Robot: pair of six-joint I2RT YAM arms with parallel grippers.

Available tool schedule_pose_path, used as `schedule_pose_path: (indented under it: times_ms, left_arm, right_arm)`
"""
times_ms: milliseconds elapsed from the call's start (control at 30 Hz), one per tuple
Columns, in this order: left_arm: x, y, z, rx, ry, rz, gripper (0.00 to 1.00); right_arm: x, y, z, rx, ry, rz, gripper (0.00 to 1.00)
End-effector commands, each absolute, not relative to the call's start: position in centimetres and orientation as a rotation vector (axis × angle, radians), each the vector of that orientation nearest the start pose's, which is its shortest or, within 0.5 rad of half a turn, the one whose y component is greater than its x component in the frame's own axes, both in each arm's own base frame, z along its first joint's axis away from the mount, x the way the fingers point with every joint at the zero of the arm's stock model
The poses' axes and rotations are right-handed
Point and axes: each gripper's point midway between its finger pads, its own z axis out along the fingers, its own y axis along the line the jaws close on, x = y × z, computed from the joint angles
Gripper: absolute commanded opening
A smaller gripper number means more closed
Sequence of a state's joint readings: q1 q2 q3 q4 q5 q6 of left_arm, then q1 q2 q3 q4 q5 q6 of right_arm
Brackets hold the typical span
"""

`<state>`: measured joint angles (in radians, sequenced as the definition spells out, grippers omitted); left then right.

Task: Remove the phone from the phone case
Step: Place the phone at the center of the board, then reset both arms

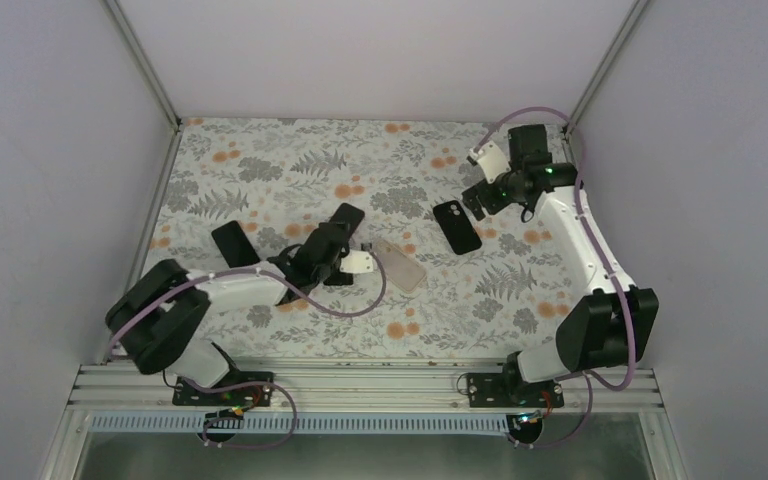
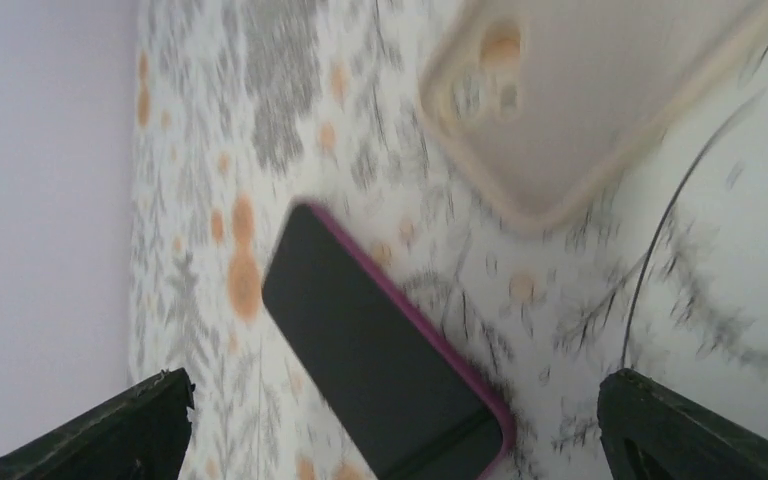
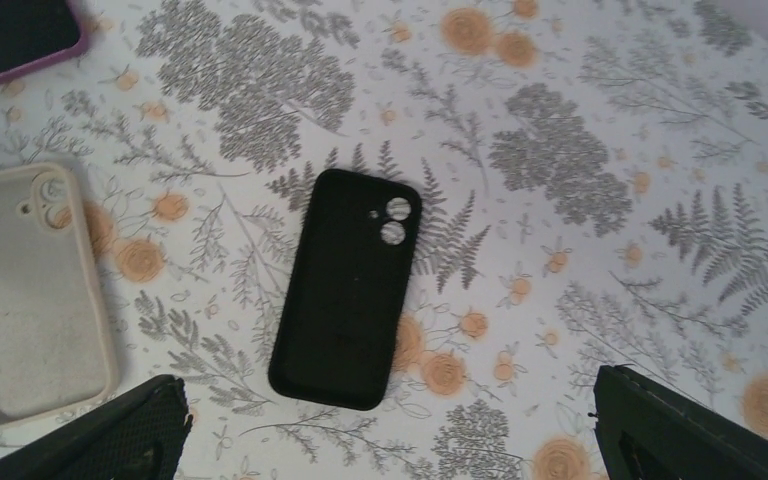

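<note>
Two jaw sets, both spread wide, neither holding anything. The left gripper (image 2: 395,385) hangs low over the floral cloth (image 1: 260,160). Only its dark fingertips (image 2: 150,415) show, at the bottom corners of the left wrist view.

Directly under that gap lies the phone in the purple-rimmed case (image 2: 380,370), screen up and flat on the cloth. Its long axis runs diagonally across the line between the fingers, from upper left to lower right, and the lower end is cut off by the frame edge. Just beyond it and apart from it lies a beige case (image 2: 580,100), hollow side up and empty, with cloth showing through its camera cut-out.

The right gripper (image 3: 388,385) hovers over a black case (image 3: 345,290) lying hollow side up. It holds no phone. A dark slab (image 1: 233,243) lies left of the left arm, and whether it is a phone or a case is unclear.

Judgement: the left arm is much the nearer to the purple-rimmed phone. Gripping it across its short side would need a wrist turn first.
</note>
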<state>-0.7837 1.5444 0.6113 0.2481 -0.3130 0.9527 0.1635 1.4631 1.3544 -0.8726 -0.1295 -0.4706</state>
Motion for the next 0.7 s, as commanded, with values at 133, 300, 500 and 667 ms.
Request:
schedule_pose_path:
  times_ms: [133, 300, 500, 667]
  left_arm:
    - [25.8, -28.8, 17.2, 1.642, 1.761, -0.469, 1.00]
    - [31.6, -23.7, 26.2, 1.318, 1.808, -0.617, 1.00]
    - [39.9, -9.6, 32.5, 0.727, 1.924, -0.276, 1.00]
    - [39.7, 4.0, 32.8, 0.322, 1.954, -0.035, 1.00]
  right_arm:
    - [37.6, 6.4, 23.0, -0.733, 2.359, 0.082, 1.00]
    - [39.3, 4.7, 23.1, -0.592, 2.341, 0.072, 1.00]
    - [41.3, 0.5, 24.5, -0.368, 2.278, -0.002, 1.00]
    - [42.3, -5.3, 23.5, -0.186, 2.226, -0.009, 1.00]
